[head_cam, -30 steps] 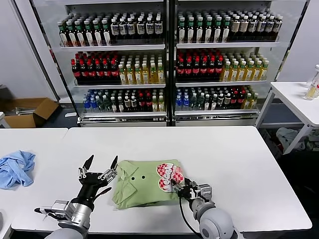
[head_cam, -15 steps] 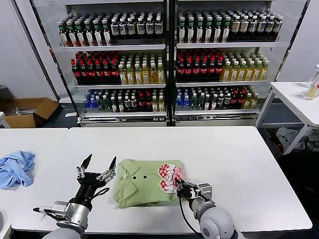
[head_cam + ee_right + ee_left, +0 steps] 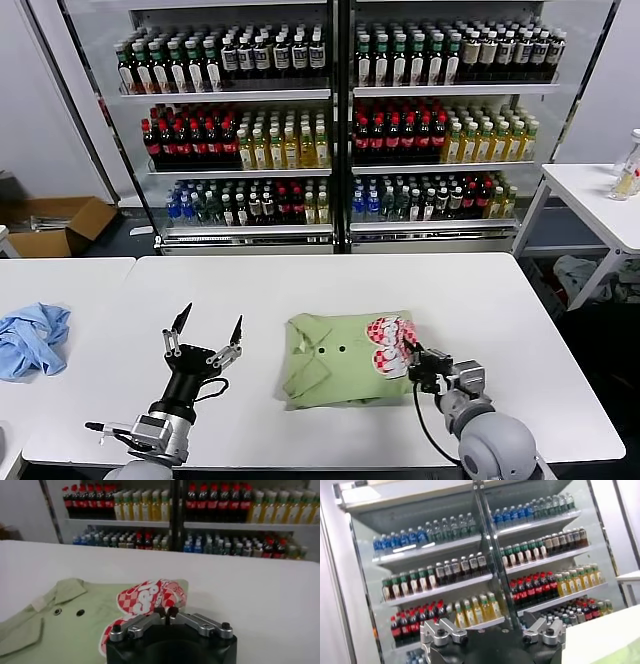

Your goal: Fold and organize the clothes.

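Shirt: the folded light green polo shirt (image 3: 345, 360) lay flat on the white table (image 3: 500, 310), about midway between the front and back edges and a little right of centre, collar and two small buttons facing up.
Print: the red-and-white checkered print (image 3: 388, 346) sat on the shirt's right part, just beside the right gripper.
Right gripper: the right gripper (image 3: 412, 362) was low at the shirt's right edge, at the print; the right wrist view showed its fingertips (image 3: 160, 614) pressed together at the edge of the printed cloth (image 3: 145, 600). Cloth was caught between them.
Left gripper: the left gripper (image 3: 207, 331) was held up over bare table to the left of the shirt, apart from it, its fingers (image 3: 180, 322) spread wide and pointing level.
Blue garment: a crumpled light blue garment (image 3: 30, 338) lay on the neighbouring table at the far left, well apart from the shirt.
Background: a glass-fronted cooler (image 3: 335, 120) with shelves of bottles stood behind the table.
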`<state>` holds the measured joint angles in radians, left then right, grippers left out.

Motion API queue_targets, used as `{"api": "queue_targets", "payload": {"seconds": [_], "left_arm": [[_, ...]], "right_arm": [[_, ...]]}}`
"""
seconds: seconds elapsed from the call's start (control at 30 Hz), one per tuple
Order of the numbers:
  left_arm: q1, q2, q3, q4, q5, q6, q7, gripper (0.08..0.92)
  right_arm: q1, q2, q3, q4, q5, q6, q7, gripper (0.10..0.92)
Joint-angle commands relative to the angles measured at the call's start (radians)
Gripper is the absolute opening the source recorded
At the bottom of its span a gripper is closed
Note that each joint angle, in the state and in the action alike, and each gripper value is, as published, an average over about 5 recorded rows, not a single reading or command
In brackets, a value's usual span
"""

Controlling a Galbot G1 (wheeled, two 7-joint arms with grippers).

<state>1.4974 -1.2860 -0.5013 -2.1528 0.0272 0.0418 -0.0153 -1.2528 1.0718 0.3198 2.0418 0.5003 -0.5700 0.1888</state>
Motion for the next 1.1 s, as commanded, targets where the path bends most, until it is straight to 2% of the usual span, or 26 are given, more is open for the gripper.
{"api": "queue_targets", "payload": {"seconds": [0.03, 0.13, 0.47, 0.6, 0.8, 0.87, 0.97, 1.1], "left_arm": [[-0.02, -0.007, 0.037, 0.056, 0.177, -0.082, 0.017, 0.823], [-0.036, -0.007, 0.055, 0.069, 0.177, -0.064, 0.021, 0.823], [-0.101, -0.031, 0.064, 0.108, 0.225, -0.022, 0.043, 0.823], [-0.12, -0.03, 0.054, 0.132, 0.28, -0.063, 0.044, 0.823], [-0.175, -0.026, -0.011, 0.2, 0.435, -0.195, 0.078, 0.823], [-0.185, -0.028, -0.017, 0.206, 0.409, -0.195, 0.085, 0.823], [-0.187, -0.031, -0.002, 0.194, 0.2, -0.15, 0.097, 0.823], [-0.166, -0.031, 0.021, 0.15, -0.024, -0.012, 0.071, 0.823]], "right_arm": [[-0.055, 0.001, 0.071, -0.007, -0.106, 0.029, -0.054, 0.132], [-0.094, -0.003, 0.089, 0.039, -0.108, 0.049, -0.039, 0.19], [-0.162, -0.013, 0.167, 0.163, -0.122, 0.096, -0.026, 0.483], [-0.098, -0.012, 0.167, 0.093, -0.189, 0.161, -0.033, 0.596], [0.009, -0.038, 0.163, -0.042, -0.309, 0.277, -0.076, 0.765], [0.037, -0.041, 0.157, -0.074, -0.318, 0.291, -0.086, 0.802], [0.068, -0.044, 0.149, -0.108, -0.319, 0.305, -0.094, 0.82], [0.073, -0.047, 0.145, -0.119, -0.305, 0.316, -0.098, 0.822]]}}
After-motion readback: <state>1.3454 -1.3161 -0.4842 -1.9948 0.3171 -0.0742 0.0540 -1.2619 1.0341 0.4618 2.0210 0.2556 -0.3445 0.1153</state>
